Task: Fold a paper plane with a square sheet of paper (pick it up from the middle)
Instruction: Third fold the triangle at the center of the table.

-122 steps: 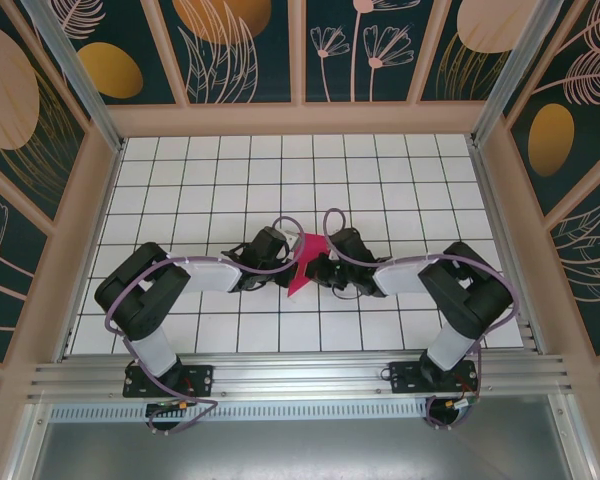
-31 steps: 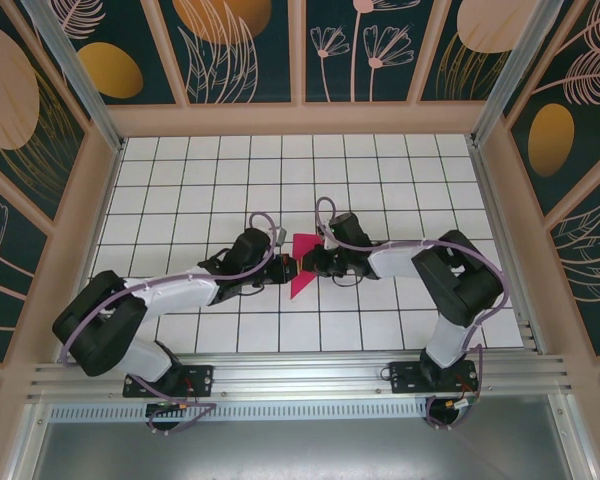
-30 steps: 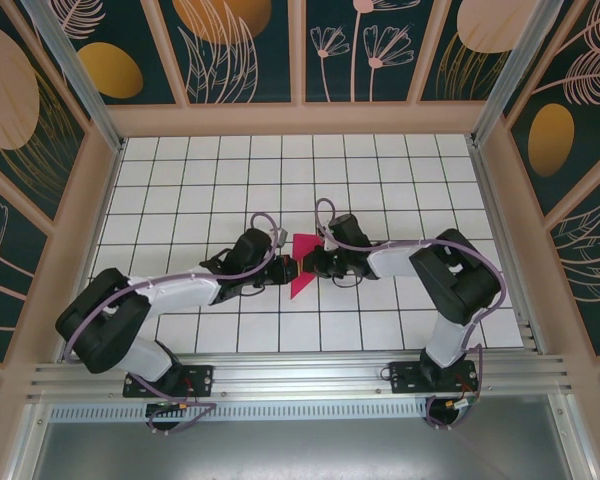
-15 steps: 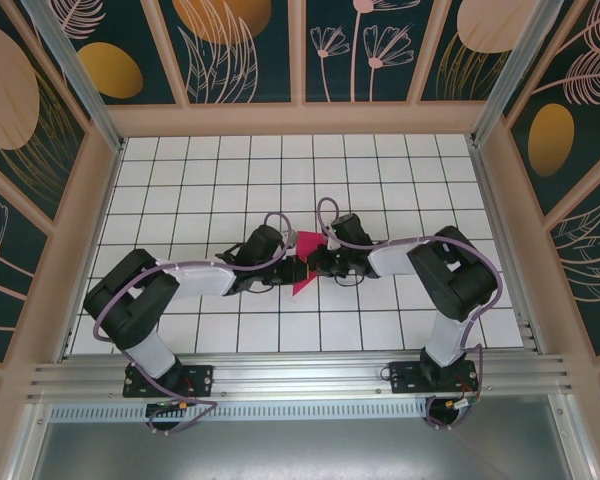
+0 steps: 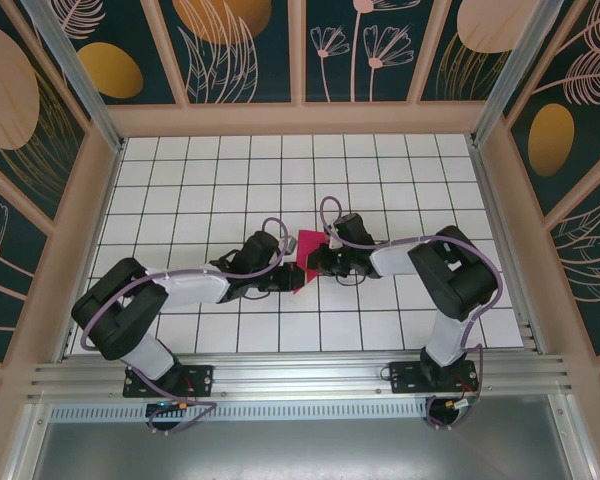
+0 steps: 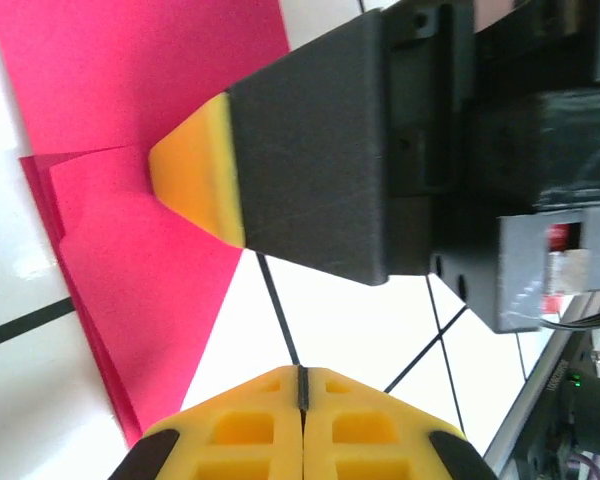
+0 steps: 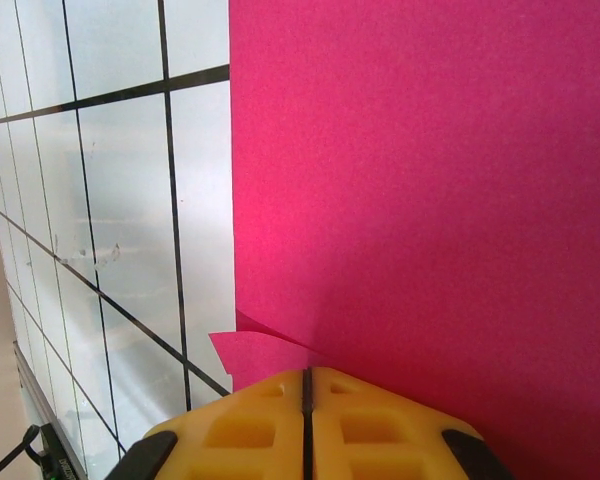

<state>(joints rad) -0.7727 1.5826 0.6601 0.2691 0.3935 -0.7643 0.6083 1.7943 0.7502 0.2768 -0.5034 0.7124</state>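
- Pink paper [image 5: 307, 244]: thin, matte, folded into a narrow wedge, mid-surface [image 5: 210, 200], long axis far-to-near, tip pointing near.
- Left hand [image 6: 302, 372]: pads together, beside it.
- Right hand [image 7: 306, 374]: nearly closed, tips against the paper.

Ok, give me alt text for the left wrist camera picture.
A folded magenta-pink sheet of paper lies on a white gridded table, with the right end effector nearly shut, its yellow tip on a fold edge. The left end effector is shut at the bottom.
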